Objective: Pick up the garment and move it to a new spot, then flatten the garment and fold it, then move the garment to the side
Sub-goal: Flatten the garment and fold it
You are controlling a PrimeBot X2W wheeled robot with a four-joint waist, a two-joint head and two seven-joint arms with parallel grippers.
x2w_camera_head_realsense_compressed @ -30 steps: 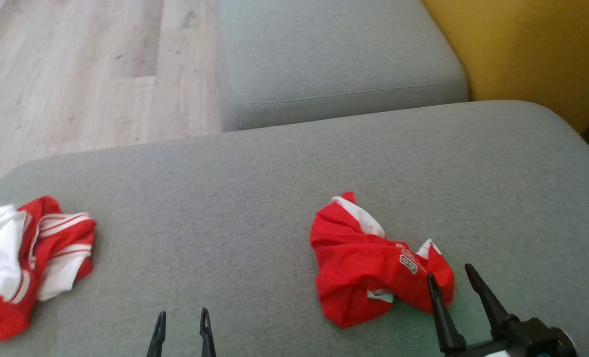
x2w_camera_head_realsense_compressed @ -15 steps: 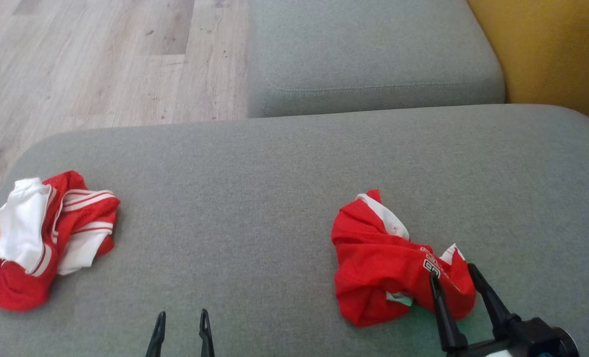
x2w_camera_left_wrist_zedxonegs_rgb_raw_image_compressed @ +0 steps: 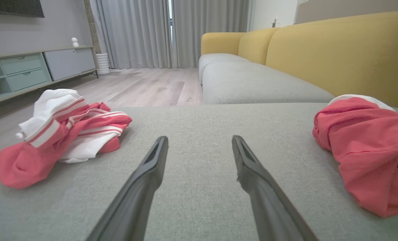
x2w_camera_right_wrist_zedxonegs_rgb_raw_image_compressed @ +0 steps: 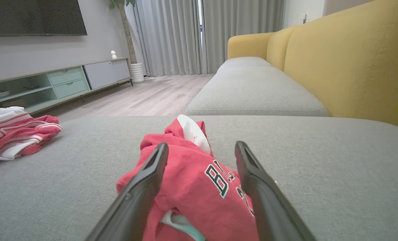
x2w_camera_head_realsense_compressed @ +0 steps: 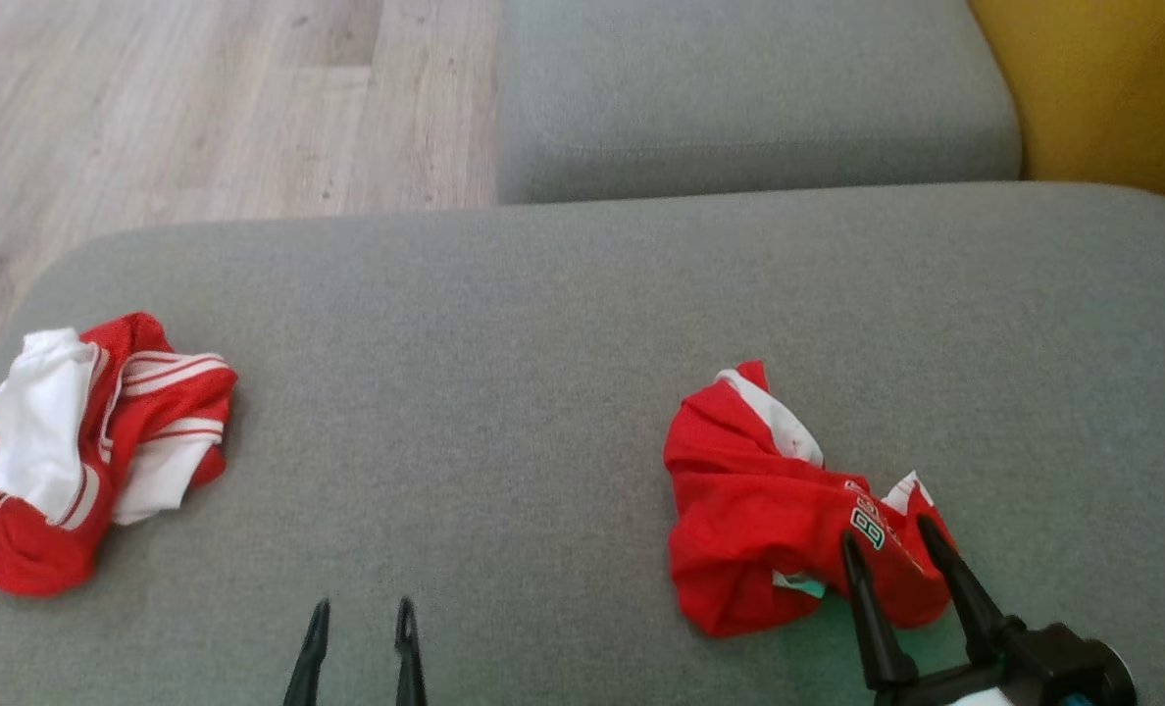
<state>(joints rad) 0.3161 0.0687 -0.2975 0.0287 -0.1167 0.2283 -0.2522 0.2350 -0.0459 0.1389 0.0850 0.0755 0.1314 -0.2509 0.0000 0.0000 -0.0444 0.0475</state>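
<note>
A crumpled red garment (x2w_camera_head_realsense_compressed: 779, 520) with white trim and a printed number lies on the right of the grey cushion (x2w_camera_head_realsense_compressed: 504, 392); it also shows in the right wrist view (x2w_camera_right_wrist_zedxonegs_rgb_raw_image_compressed: 199, 180) and at the right of the left wrist view (x2w_camera_left_wrist_zedxonegs_rgb_raw_image_compressed: 363, 147). My right gripper (x2w_camera_head_realsense_compressed: 886, 537) is open, its two fingers straddling the garment's near right fold (x2w_camera_right_wrist_zedxonegs_rgb_raw_image_compressed: 201, 146). My left gripper (x2w_camera_head_realsense_compressed: 362, 610) is open over bare cushion near the front edge, with nothing between its fingers (x2w_camera_left_wrist_zedxonegs_rgb_raw_image_compressed: 199, 138).
A second red and white striped garment (x2w_camera_head_realsense_compressed: 82, 441) sits bunched at the cushion's left end (x2w_camera_left_wrist_zedxonegs_rgb_raw_image_compressed: 61, 130). Beyond lie another grey seat cushion (x2w_camera_head_realsense_compressed: 739, 88), a yellow sofa back (x2w_camera_head_realsense_compressed: 1112, 88) at right and wooden floor (x2w_camera_head_realsense_compressed: 200, 108) at left.
The camera has shifted, so the whole scene slid right and up. The right gripper has advanced onto the red garment, so its fingers now straddle the fold. The left gripper is unchanged.
</note>
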